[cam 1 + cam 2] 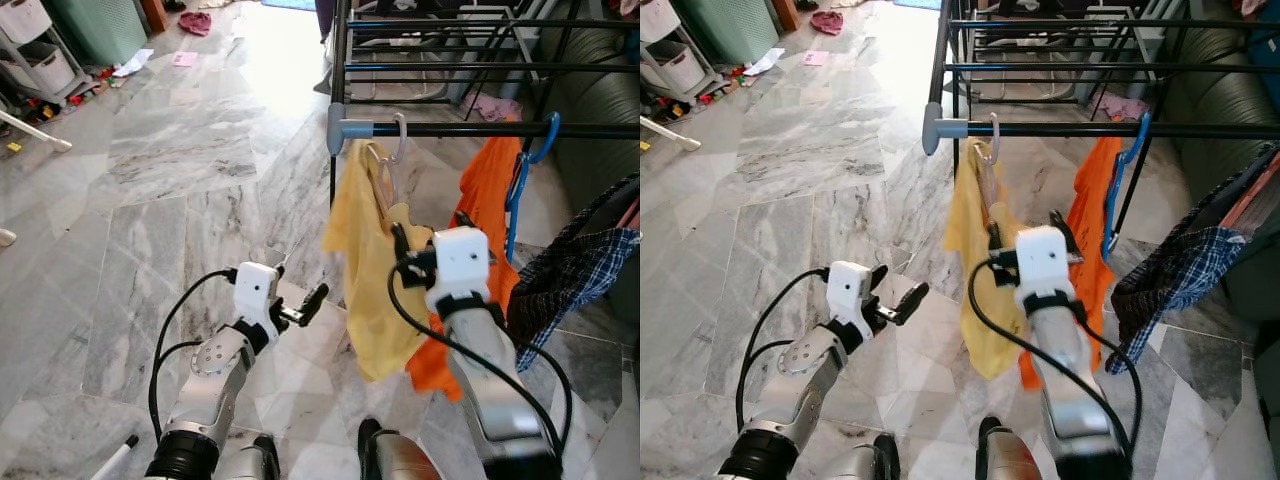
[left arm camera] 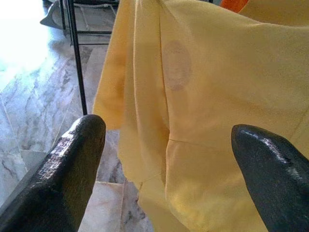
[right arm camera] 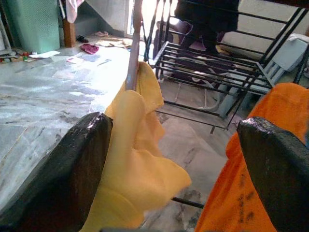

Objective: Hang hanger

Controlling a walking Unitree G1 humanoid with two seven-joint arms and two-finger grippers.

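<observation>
A pale hanger hangs by its hook on the black rail of the clothes rack, near the rail's grey end cap. A yellow garment drapes from it. My right gripper is open and raised just in front of the yellow garment, below the rail, holding nothing. In the right wrist view its fingers stand wide apart, with the yellow cloth between them. My left gripper is open lower down, left of the garment and pointing at it; the yellow cloth shows between its fingertips.
An orange garment on a blue hanger hangs right of the yellow one, then a plaid shirt. A folded drying rack stands behind. Marble floor lies open to the left, with shelves and clutter far left.
</observation>
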